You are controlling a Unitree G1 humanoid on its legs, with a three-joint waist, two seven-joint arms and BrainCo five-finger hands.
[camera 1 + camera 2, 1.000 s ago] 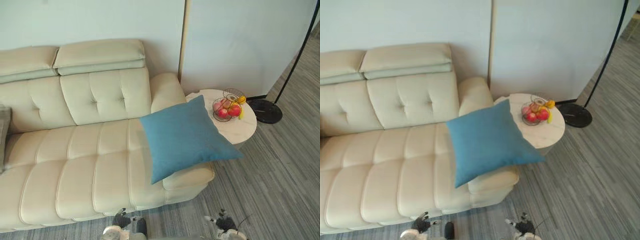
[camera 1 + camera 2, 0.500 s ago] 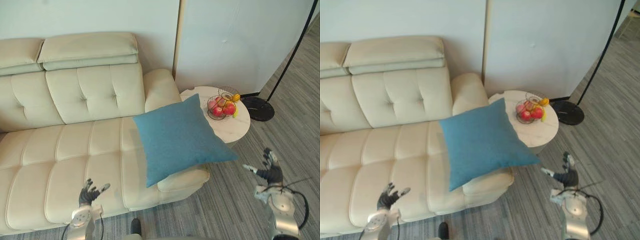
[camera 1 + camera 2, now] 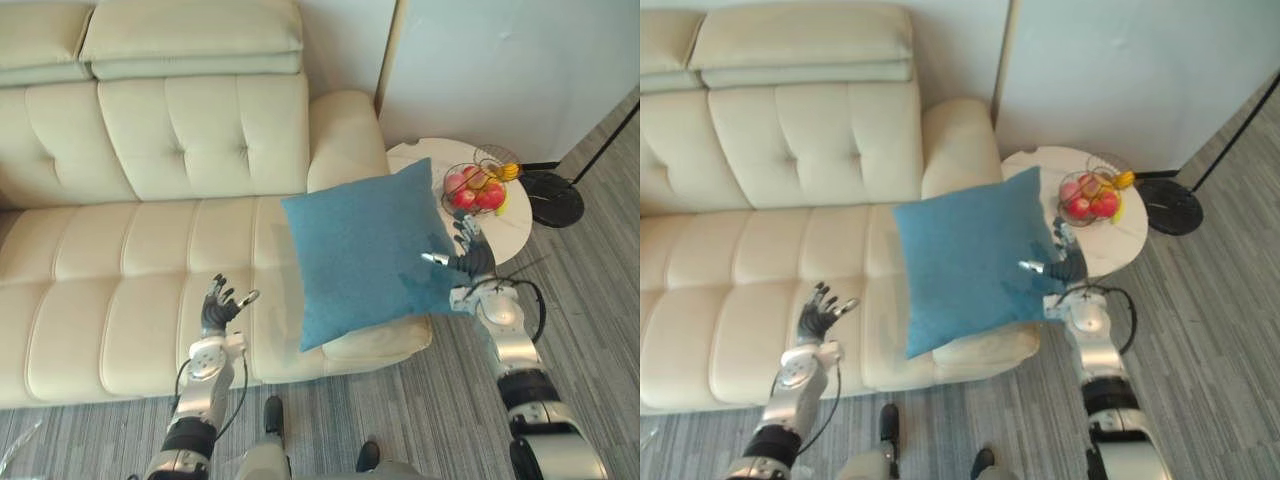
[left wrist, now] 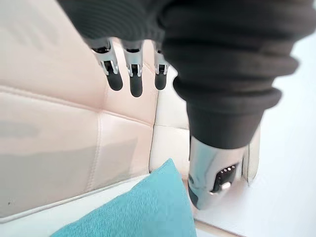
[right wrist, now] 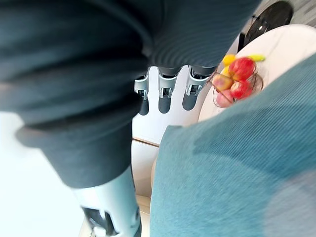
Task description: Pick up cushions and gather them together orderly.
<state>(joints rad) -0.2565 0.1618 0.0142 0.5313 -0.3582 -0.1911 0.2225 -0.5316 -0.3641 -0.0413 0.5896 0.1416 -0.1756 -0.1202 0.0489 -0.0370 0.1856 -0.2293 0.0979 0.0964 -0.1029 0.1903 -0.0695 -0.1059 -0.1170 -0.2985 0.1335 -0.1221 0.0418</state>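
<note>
A blue square cushion lies tilted over the right armrest end of the cream sofa, one corner reaching the round side table. My right hand hovers open at the cushion's right corner, fingers spread, close to the fabric; the cushion spreads just beneath it in the right wrist view. My left hand is raised open above the sofa seat, well left of the cushion, holding nothing. A cushion corner shows past its fingers.
A wire bowl of red and yellow fruit stands on the white side table right behind my right hand. A black floor lamp base sits on the grey striped floor beyond. A pale wall panel rises behind the sofa.
The camera has tilted down and shifted. Both arms have risen: the right hand swung in from the floor side to the cushion's right corner, the left hand lifted over the seat.
</note>
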